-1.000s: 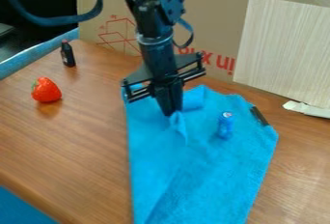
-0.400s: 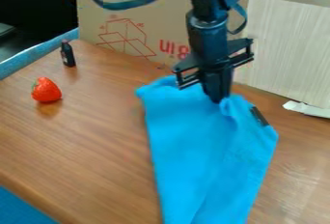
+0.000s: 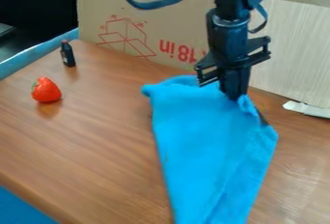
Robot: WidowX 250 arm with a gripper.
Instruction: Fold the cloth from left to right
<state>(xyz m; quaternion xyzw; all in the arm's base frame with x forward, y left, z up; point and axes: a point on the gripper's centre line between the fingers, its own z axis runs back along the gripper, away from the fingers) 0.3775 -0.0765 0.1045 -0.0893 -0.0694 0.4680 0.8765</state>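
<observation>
Rightward the gripper [image 3: 234, 95] has travelled, drawing the cloth [image 3: 199, 141] over, its fingertips clamped on a fold at the cloth's far right. From them the cloth spreads left and near, long axis near to far; release probably belongs by that right edge. Far left, a small bottle [image 3: 67, 54] stands upright, contents untellable.

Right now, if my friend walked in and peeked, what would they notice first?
Probably the big bright blue cloth, spread down the brown wooden table, with the black two-finger gripper pinching it near its upper right edge. Next, perhaps, the shiny red strawberry sitting by itself on the left.
</observation>
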